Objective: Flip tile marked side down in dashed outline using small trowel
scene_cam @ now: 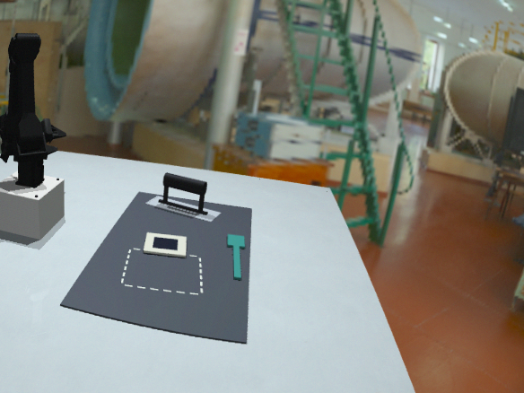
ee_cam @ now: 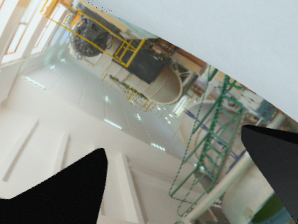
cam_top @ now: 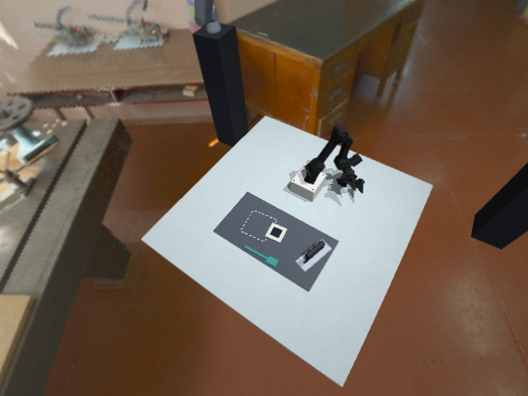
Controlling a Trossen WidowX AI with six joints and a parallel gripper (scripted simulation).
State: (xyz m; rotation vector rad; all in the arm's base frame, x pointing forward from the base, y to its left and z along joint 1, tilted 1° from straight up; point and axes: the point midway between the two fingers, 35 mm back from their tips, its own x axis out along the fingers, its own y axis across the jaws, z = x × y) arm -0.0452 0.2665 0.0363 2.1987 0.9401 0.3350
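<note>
A cream tile (cam_top: 269, 237) (scene_cam: 149, 244) lies flat on the dark mat (cam_top: 235, 226) (scene_cam: 103, 301), its dark square mark facing up. It straddles one edge of the dashed outline (scene_cam: 200, 269), mostly outside it. The small teal trowel (cam_top: 272, 260) (scene_cam: 237, 265) lies flat on the mat near its long edge, away from the arm's base. My gripper (cam_top: 362, 185) (scene_cam: 61, 142) (ee_cam: 175, 145) is open and empty, above the table beside the arm's base, off the mat and far from tile and trowel. The wrist view shows neither tile nor trowel.
A larger float with a black bar handle (cam_top: 315, 249) (scene_cam: 185, 184) and a pale flat plate (cam_top: 302, 262) (scene_cam: 211, 216) stands on the mat, at the end beyond the tile. The arm's white base block (cam_top: 302, 190) (scene_cam: 27, 211) stands on the table (cam_top: 217, 181) (scene_cam: 314, 314) beside the mat.
</note>
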